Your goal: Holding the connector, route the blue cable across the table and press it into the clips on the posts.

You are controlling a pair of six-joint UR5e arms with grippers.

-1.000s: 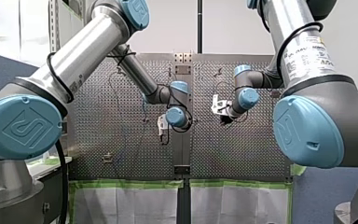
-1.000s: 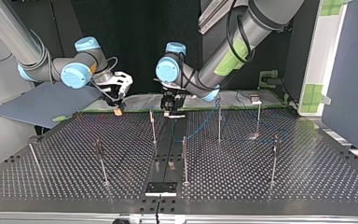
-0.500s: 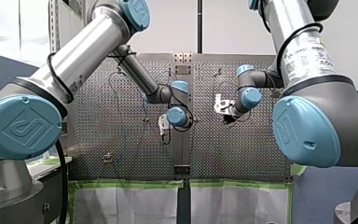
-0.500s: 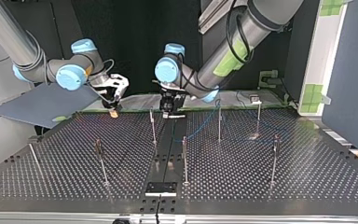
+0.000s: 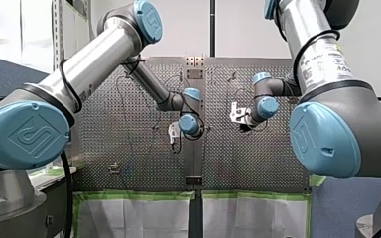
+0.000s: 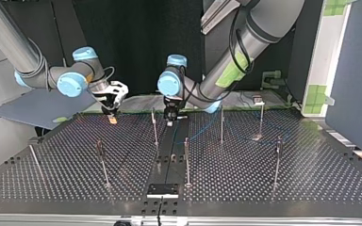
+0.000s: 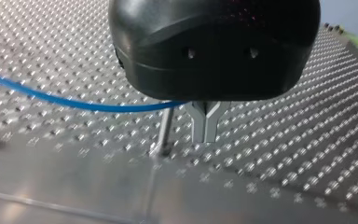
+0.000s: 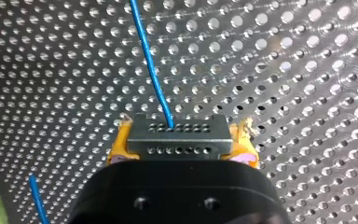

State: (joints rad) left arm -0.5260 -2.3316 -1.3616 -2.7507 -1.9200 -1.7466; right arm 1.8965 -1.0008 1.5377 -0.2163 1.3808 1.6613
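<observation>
Your right hand (image 8: pixel 182 142) pinches the grey, holed connector (image 8: pixel 177 133) trailing thin blue cable (image 8: pixel 151 70); only the left wrist view shows your left hand (image 7: pixel 205 133) pressed together.

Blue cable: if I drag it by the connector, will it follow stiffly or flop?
Probably floppy, though the blue cable leaves the connector, clamped in my right end effector, in a nearly straight line. Likely light, since it is very thin next to the connector. It will probably trail slack, so keep tension while routing.

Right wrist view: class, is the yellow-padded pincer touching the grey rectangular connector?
Touching. The right wrist view shows my right pincer, yellow pads clamped against both ends of the grey rectangular connector.
</observation>
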